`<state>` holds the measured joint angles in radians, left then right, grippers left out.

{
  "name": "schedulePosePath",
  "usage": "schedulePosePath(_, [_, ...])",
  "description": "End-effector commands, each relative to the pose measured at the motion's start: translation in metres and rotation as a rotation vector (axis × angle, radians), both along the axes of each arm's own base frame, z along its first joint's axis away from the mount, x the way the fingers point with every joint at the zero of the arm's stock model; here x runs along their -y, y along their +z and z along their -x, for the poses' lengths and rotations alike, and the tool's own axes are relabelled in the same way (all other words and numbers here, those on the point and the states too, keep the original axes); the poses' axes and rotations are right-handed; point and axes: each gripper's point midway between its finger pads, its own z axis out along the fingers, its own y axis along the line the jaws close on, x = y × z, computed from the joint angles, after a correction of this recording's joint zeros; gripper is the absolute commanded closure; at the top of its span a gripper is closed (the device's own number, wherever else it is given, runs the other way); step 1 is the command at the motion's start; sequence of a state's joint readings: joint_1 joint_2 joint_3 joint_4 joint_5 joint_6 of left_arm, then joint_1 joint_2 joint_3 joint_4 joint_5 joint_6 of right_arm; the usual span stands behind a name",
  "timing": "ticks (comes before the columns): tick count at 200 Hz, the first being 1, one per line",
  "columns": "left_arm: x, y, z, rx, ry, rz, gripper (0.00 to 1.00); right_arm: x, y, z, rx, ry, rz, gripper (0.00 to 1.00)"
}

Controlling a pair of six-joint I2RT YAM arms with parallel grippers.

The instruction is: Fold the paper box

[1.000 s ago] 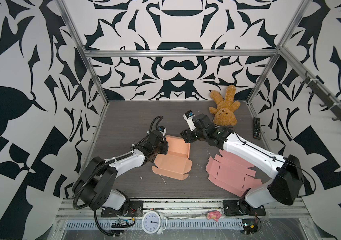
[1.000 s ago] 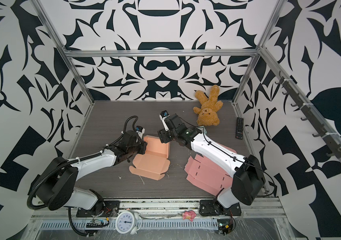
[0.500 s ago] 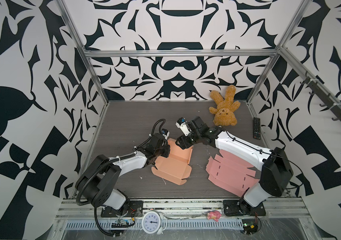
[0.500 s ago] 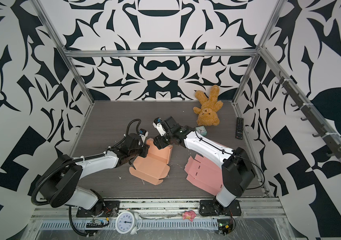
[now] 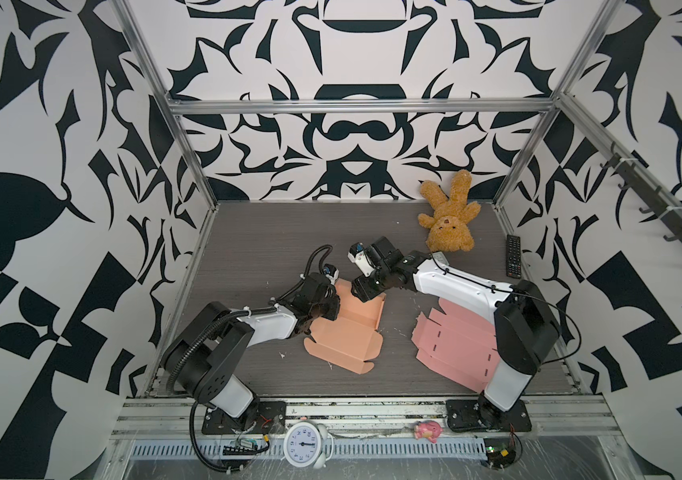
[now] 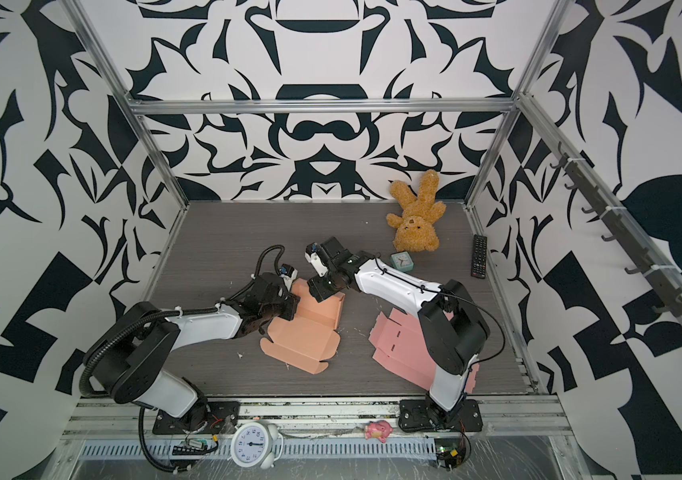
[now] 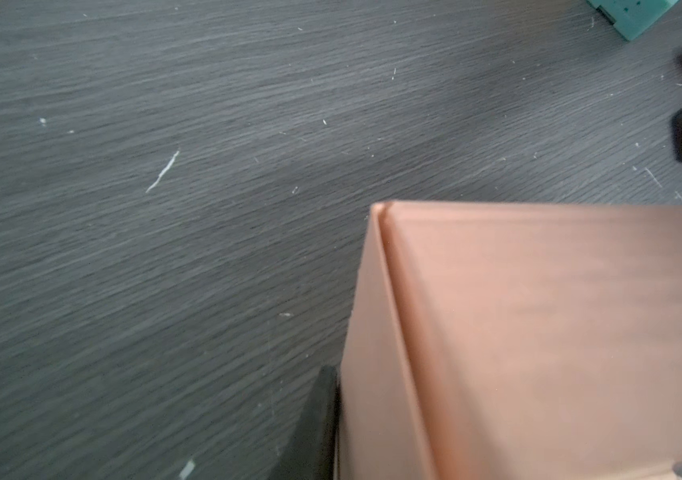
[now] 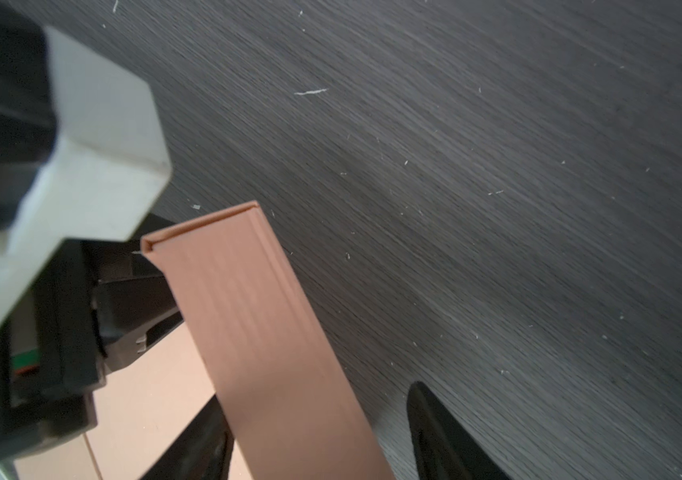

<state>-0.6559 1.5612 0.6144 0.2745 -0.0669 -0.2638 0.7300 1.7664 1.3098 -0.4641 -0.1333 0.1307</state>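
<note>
Looking in from the front rail, I see the orange paper box [image 5: 343, 336] half-formed at mid-table, with the flat pink blank [image 5: 455, 345] to its right. My left gripper [image 5: 328, 306] sits at the box's far-left corner; I cannot tell whether it pinches. My right gripper [image 8: 316, 395] straddles the raised far wall, jaws apart, one finger [image 8: 439, 436] clear of it. Beyond lies the teddy bear [image 5: 449, 228].

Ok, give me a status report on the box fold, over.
Left pincer against orange paper box wall, grip unclear. Right pincer open, astride its raised far wall. Box half formed. Pink box blank lies apart, not blocking.
</note>
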Motion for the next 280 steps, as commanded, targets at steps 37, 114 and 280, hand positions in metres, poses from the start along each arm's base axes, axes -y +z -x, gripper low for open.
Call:
schedulePosePath(37, [-0.004,0.018,0.013,-0.013,0.011,0.052,0.65,-0.006,0.011,-0.005,0.022,0.003,-0.004,0.40])
schedulePosePath(114, [-0.043,0.044,0.042,-0.234,0.168,-0.086,0.57,-0.006,0.001,-0.012,-0.031,-0.052,-0.049,0.51])
schedulePosePath(280, [-0.064,0.060,0.082,-0.581,0.260,0.350,0.20,0.030,-0.020,-0.028,-0.163,-0.224,-0.321,0.54])
